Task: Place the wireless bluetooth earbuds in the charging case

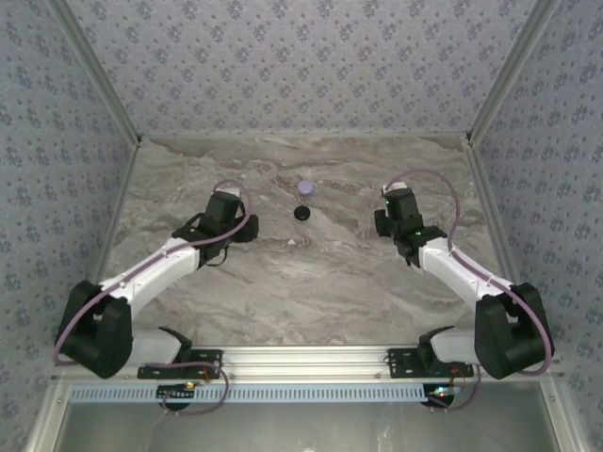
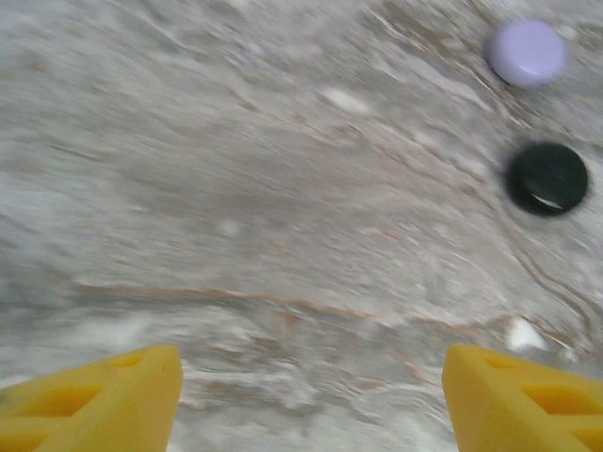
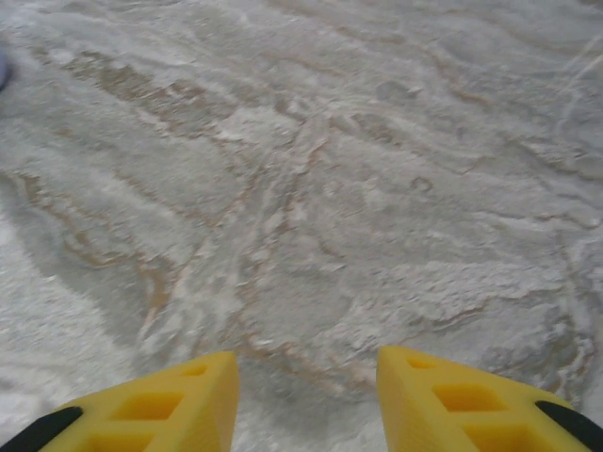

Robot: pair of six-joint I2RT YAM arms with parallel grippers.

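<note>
left gripper point(image 2: 311, 372) fingers cropped, spread wide, black disc point(image 2: 546, 178) blurred

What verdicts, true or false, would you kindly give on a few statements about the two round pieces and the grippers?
1. The lavender round piece lies farther from the arm bases than the black disc. True.
2. The two round pieces touch. False: bare marble table shows between them.
3. The left gripper grips the black disc. False: its fingers are wide apart and empty, and the disc lies ahead of it on the table.
4. The right gripper is open over bare marble. True.
</note>
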